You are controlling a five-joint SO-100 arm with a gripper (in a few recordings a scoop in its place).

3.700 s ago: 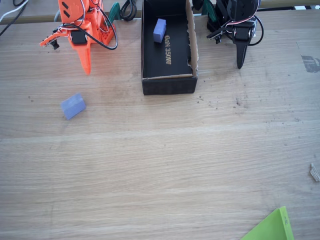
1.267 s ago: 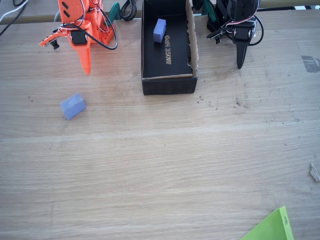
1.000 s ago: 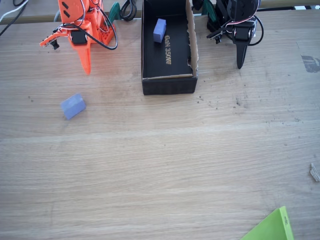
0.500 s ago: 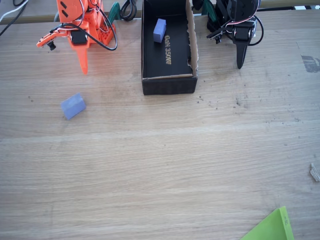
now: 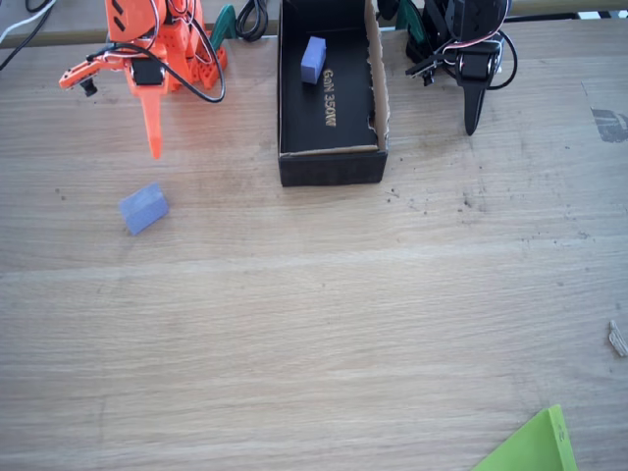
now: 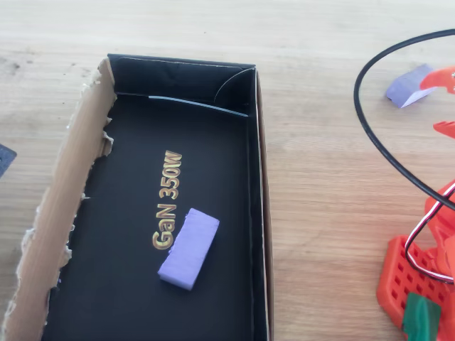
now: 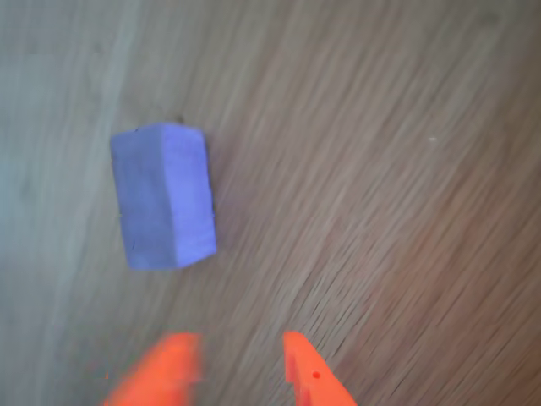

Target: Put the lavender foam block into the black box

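One lavender foam block (image 5: 144, 208) lies loose on the wooden table, left of the black box (image 5: 332, 167). A second identical block (image 5: 313, 60) rests on the box floor beside the gold "350W" lettering; the overhead view shows it (image 6: 188, 239) inside the box (image 6: 64, 206). My orange gripper (image 5: 154, 147) hangs above the table, a short way behind the loose block and not touching it. In the wrist view the fingertips (image 7: 237, 368) stand apart with nothing between them, and the block (image 7: 164, 196) lies ahead, slightly left. The overhead view catches the gripper (image 6: 444, 101) beside that block (image 6: 407, 87).
A black cable (image 6: 362, 121) loops from my arm over the table next to the box. A green sheet (image 5: 530, 446) pokes in at the front right corner. The wide wooden table (image 5: 343, 324) stretches in front of the box.
My arm has swung left and slightly forward, bringing the fingertip nearer the loose block. Neither block has moved, nor has the box.
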